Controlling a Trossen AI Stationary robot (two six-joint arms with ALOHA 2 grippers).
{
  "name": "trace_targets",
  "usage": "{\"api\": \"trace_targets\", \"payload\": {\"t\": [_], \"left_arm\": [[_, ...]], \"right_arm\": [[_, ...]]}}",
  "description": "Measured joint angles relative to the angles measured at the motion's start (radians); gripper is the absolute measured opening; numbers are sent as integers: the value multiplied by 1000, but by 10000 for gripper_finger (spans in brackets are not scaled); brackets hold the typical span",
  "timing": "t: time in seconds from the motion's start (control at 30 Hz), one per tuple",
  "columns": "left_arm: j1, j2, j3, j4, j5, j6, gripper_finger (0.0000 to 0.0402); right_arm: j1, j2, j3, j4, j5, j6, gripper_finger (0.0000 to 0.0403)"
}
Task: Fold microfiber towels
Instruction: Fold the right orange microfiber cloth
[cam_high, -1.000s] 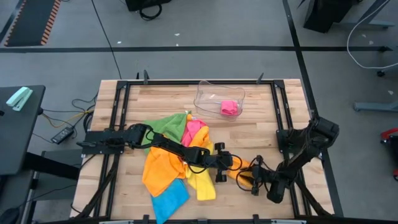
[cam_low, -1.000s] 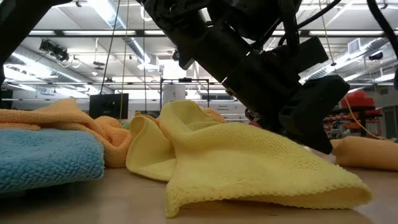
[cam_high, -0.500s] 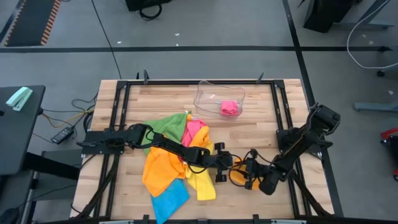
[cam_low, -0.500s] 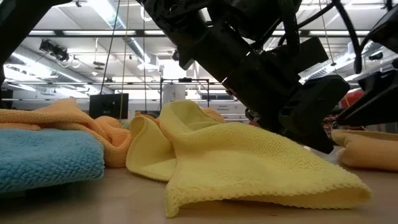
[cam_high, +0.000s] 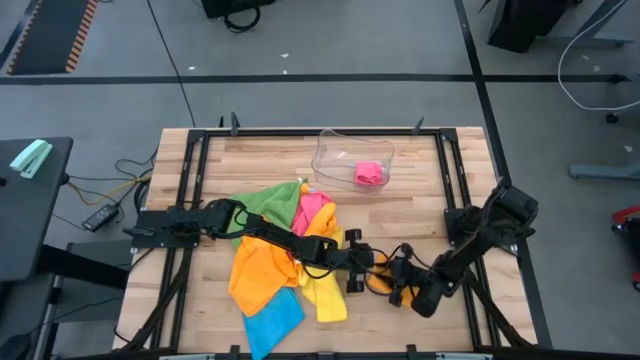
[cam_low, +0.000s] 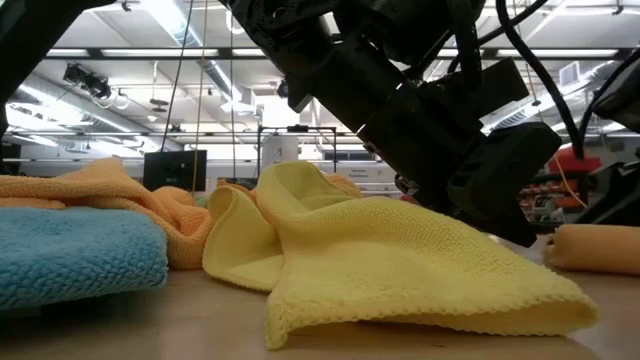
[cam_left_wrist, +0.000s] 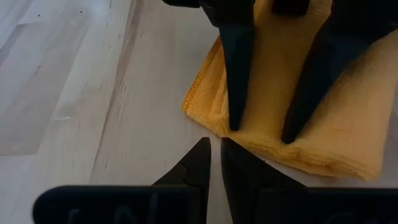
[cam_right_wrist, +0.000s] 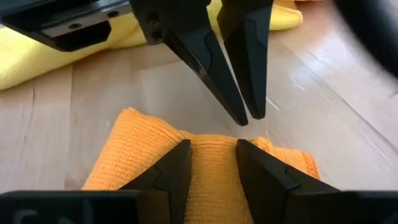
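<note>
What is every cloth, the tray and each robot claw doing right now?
Folded orange towel: flat on the table, pressed on by the right gripper.
Left gripper: nearly shut, empty, tips beside that towel's edge.
Yellow towel: crumpled, unfolded.
Blue towel: lying flat, unfolded.
Big orange towel: rumpled in the pile.
Green towel: spread under the pile.
Clear plastic tray: upright, holding a folded pink towel.

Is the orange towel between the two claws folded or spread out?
Folded. The orange towel lies as a compact stack with layered edges showing in the left wrist view. The right claw presses on it.
</note>
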Motion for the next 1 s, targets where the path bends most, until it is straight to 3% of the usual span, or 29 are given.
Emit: {"api": "trace_targets", "payload": {"t": [0.43,0.8,1.0], "left_arm": [[-4,0,0,1,8,0,40],[-10,-1,0,7,87,18,49],[-20,-69,2,-47,70,115,40]], "right_arm": [[-17,-291,-6,-68,-69,-223,141],[16,-487,3,-258,-363,-131,141],[62,-453,104,-442,-333,-94,141]]}}
